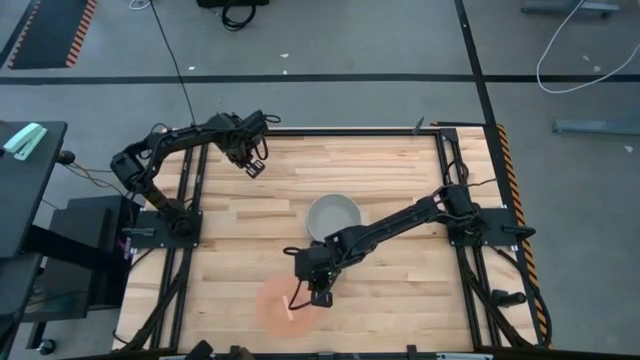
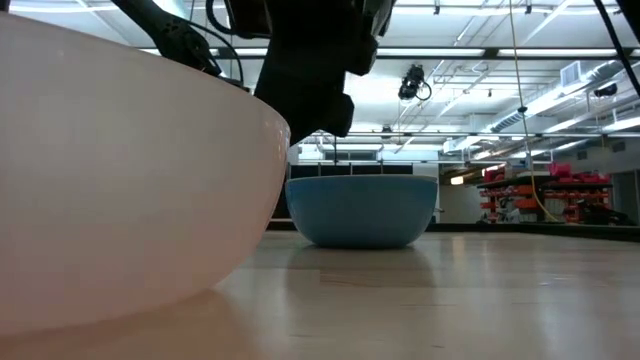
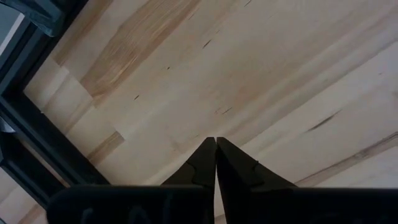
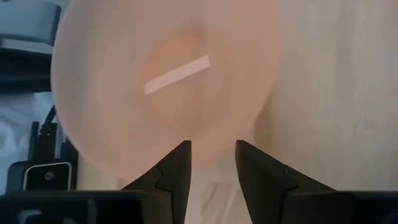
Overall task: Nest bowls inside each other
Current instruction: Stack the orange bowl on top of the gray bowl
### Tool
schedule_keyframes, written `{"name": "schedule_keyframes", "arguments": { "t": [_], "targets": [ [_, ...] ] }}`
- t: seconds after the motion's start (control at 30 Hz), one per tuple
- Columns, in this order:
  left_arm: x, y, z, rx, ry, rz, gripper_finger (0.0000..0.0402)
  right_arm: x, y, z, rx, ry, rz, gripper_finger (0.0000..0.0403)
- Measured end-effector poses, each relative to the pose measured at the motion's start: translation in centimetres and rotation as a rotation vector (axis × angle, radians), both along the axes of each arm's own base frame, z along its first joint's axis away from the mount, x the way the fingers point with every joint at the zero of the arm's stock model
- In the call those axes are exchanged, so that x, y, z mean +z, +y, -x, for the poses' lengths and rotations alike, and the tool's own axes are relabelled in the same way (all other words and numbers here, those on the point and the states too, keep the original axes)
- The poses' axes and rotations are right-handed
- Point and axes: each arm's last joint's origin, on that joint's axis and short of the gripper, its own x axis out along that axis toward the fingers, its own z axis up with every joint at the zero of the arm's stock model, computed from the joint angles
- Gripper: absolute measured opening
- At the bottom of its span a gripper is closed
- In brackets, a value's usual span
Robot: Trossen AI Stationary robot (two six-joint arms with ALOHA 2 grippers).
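The translucent pink-orange bowl [image 1: 273,305] [image 4: 124,93] stands upright on its base near the table's front edge and fills the left of the low view [image 2: 120,180]. My right gripper [image 1: 320,297] [image 4: 213,155] hangs open, tipped downward, at the bowl's right rim, one finger over the rim edge and one outside it. Behind it, mid-table, stands a second bowl [image 1: 333,215], pale grey from above with a blue outer wall in the low view [image 2: 362,210]; whether it is one bowl or two nested, I cannot tell. My left gripper [image 1: 254,167] [image 3: 216,146] is shut over bare wood at the far left.
A pale strip [image 4: 177,73] shows in the pink bowl's bottom. Black frame rails [image 1: 448,170] run along the table's left and right sides by the arm bases. Bare wood lies between the two bowls and along the table's right half.
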Motion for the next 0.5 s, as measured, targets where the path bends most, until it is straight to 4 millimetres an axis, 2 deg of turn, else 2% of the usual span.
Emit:
{"name": "schedule_keyframes", "arguments": {
  "t": [0.17, 0.5],
  "targets": [
    [0.0, -0.01, -0.01, 0.007, -0.002, -0.001, 0.0022, 0.0, 0.66, 0.22, -0.006, 0.005, -0.004, 0.0132],
    [0.0, -0.02, -0.01, 0.007, -0.002, 0.0, 0.0014, 0.01, 0.37, 0.1, -0.04, 0.008, -0.01, 0.0132]
  ]
}}
